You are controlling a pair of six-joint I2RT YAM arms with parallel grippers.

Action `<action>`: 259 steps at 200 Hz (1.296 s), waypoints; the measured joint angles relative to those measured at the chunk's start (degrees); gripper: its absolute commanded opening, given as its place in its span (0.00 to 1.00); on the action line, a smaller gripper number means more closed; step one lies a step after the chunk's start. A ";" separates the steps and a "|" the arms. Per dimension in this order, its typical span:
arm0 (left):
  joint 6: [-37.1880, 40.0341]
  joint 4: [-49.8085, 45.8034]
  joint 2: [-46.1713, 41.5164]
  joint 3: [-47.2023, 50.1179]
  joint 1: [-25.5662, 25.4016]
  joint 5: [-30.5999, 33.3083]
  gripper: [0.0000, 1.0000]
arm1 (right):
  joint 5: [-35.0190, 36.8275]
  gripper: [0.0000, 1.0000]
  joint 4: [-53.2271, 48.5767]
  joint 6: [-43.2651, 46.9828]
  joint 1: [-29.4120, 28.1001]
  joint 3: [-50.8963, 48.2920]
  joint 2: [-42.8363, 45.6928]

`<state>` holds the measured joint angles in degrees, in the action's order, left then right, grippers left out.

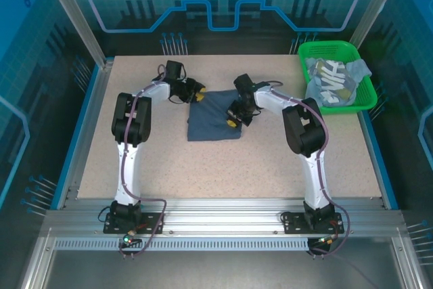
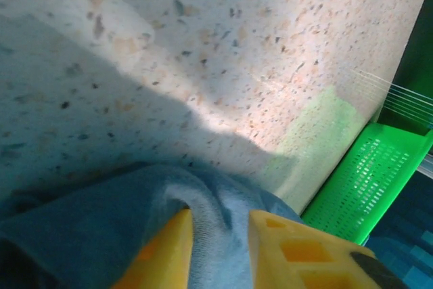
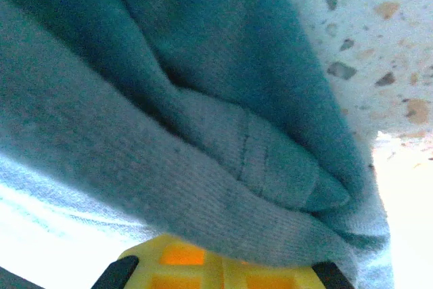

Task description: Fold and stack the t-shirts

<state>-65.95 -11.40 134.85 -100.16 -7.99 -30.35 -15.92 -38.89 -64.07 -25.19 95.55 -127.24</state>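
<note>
Evidently early on — the slate-blue t-shirt lies part-folded mid-table, the left gripper open at its corner and the right gripper pinching its edge, while the lettered t-shirt sits crumpled in the green basket — nothing stacked.

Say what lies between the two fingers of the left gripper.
A fold of the shirt fills the gap between the yellow fingers of the left gripper. The left wrist view shows it.
</note>
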 measured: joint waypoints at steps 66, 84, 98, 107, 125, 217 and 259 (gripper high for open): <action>-4.24 -5.11 -28.39 19.74 -2.32 7.58 0.54 | -0.09 0.44 0.55 5.38 1.79 -1.64 7.54; -12.26 -1.95 -41.31 31.50 -8.37 9.94 0.56 | -0.79 0.48 2.25 6.86 3.61 -4.90 14.95; -19.63 1.75 -45.92 39.04 -15.15 11.91 0.59 | -1.75 0.48 3.89 7.23 4.81 -8.28 20.72; -24.30 3.19 -45.77 42.29 -19.45 13.14 0.59 | -2.38 0.48 4.61 7.58 5.31 -10.67 24.13; -32.52 4.66 -42.14 45.99 -24.24 16.31 0.59 | -3.48 0.49 5.53 7.91 5.38 -15.34 29.14; -48.83 19.89 -29.38 46.75 -26.58 32.85 0.37 | -6.78 0.48 5.84 8.52 6.56 -28.63 39.45; -48.83 24.44 -26.08 45.22 -25.73 36.44 0.19 | -7.32 0.47 5.11 9.14 8.79 -29.83 42.32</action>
<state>-114.78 13.04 108.77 -54.94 -33.71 6.09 -23.24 -33.78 -54.94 -16.40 65.71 -84.93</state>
